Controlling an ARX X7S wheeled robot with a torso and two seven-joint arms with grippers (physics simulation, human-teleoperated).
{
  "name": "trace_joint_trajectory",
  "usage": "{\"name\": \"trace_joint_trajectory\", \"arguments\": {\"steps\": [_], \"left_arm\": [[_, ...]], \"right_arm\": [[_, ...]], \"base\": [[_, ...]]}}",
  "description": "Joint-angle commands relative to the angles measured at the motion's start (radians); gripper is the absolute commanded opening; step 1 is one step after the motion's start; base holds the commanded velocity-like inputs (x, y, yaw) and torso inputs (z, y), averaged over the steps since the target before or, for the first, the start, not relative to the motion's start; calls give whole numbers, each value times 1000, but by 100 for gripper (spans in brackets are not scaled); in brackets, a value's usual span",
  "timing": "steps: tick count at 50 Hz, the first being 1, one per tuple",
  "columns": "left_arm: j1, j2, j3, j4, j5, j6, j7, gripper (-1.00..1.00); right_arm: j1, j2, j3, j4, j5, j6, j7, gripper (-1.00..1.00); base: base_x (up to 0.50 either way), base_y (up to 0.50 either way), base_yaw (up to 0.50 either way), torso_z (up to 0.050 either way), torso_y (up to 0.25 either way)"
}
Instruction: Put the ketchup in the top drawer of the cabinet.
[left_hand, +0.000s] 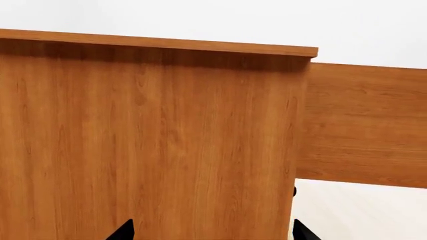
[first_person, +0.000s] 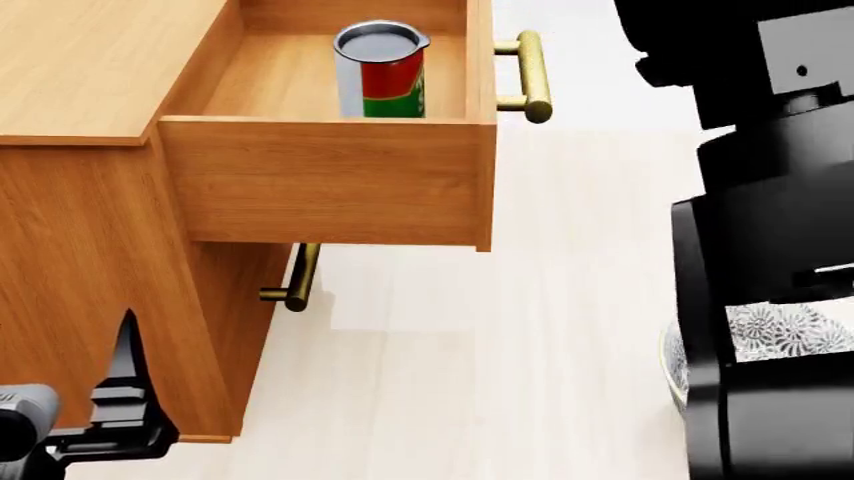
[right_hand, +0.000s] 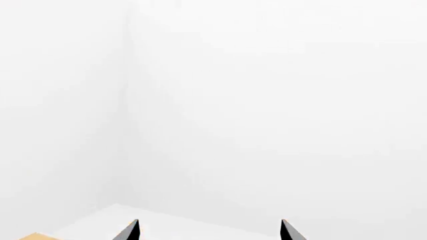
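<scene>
The ketchup, a tin can with a silver lid and a red and green label, stands upright inside the top drawer. The drawer is pulled out of the orange-brown cabinet, and its brass handle is at the far end. My left gripper is open and empty, low beside the cabinet's side panel. One of its fingers shows in the head view. My right gripper is open and empty, facing bare white walls. The right arm fills the right of the head view.
The lower drawer's brass handle juts out under the open drawer. A grey-white floral bowl shows partly behind my right arm. Pale floor lies between the cabinet and the arm. The open drawer's side shows in the left wrist view.
</scene>
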Motion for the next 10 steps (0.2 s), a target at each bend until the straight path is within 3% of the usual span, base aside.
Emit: {"name": "trace_joint_trajectory", "arguments": {"steps": [1, 10], "left_arm": [[9, -5, 2, 13, -2, 0, -4, 100], [8, -6, 10, 23, 1, -6, -9, 100]], "right_arm": [[-290, 228, 185, -653, 39, 241, 210, 100], [-526, 363, 312, -1031, 159, 313, 362, 100]], "base": [[0, 0, 0, 0, 0], [0, 0, 0, 0, 0]]}}
